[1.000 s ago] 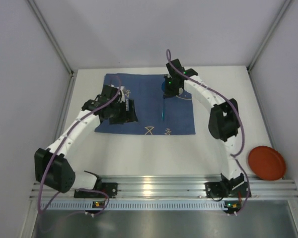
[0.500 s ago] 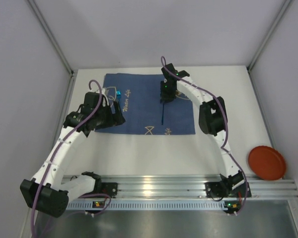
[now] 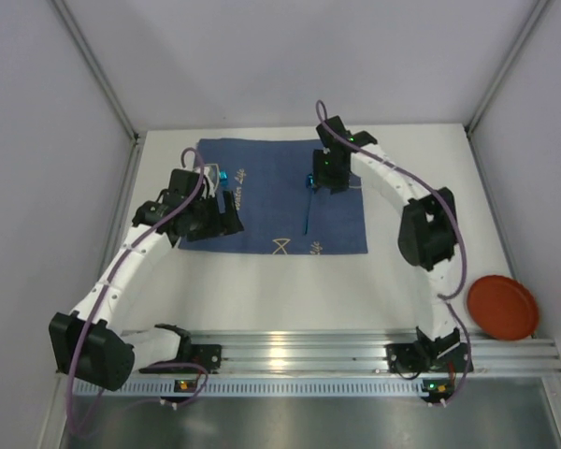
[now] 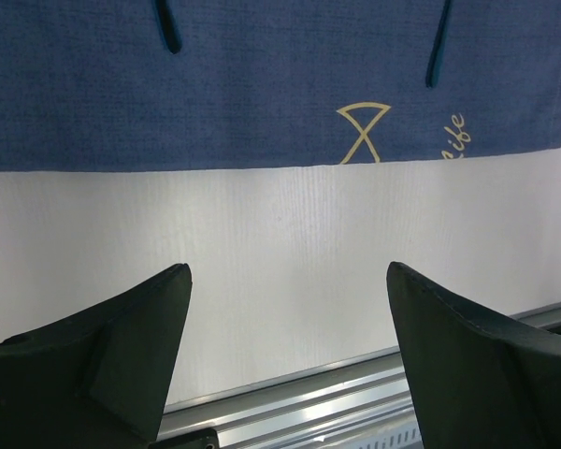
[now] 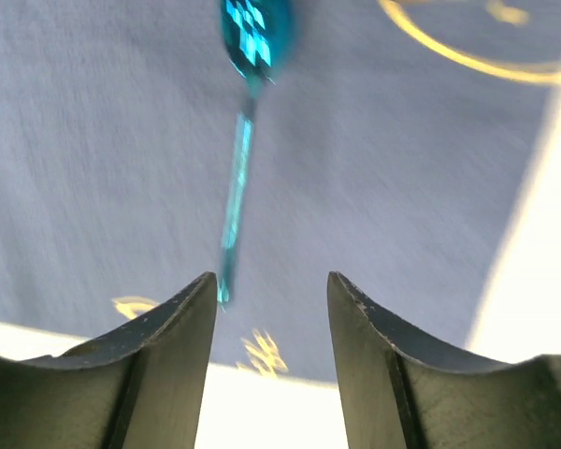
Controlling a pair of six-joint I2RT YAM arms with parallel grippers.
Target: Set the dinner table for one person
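Up close, the right gripper (image 5: pixel 271 281) has its two dark fingers (image 5: pixel 159 365) spread, with nothing between them. Just past the left fingertip lies the thin end of a teal utensil (image 5: pixel 236 178), flat on the dark blue cloth mat (image 5: pixel 122 140). Its shiny faceted head is at the far end, and it touches neither finger. Pale gold line drawings show on the cloth near the fingertips and at the upper right.

From above, the right gripper (image 3: pixel 327 178) hangs over the head end of the teal utensil (image 3: pixel 306 210), which runs lengthwise towards the near edge of the dark blue cloth mat (image 3: pixel 271 201).

The left gripper (image 4: pixel 288 271) stands wide apart and holds nothing. Between its fingers (image 4: pixel 122 346) the bare white dinner table (image 4: pixel 280 224) and the metal rail at its edge show. Beyond them is the near edge of the mat (image 4: pixel 262 84), with a gold hourglass figure (image 4: pixel 363 133). Two dark slender strips (image 4: pixel 437 47) lie on the cloth at the top of that view; I cannot tell what they are.

Seen from above, the left gripper (image 3: pixel 222 215) sits at the mat's left edge, with a small bright blue object (image 3: pixel 222 176) just beside it, too small to name. The dinner table (image 3: pixel 290 290) spreads under everything. A red plate (image 3: pixel 502 307) lies at its near right corner, well apart from the mat and beside the right arm's base. An aluminium rail (image 3: pixel 299 351) runs along the near edge.
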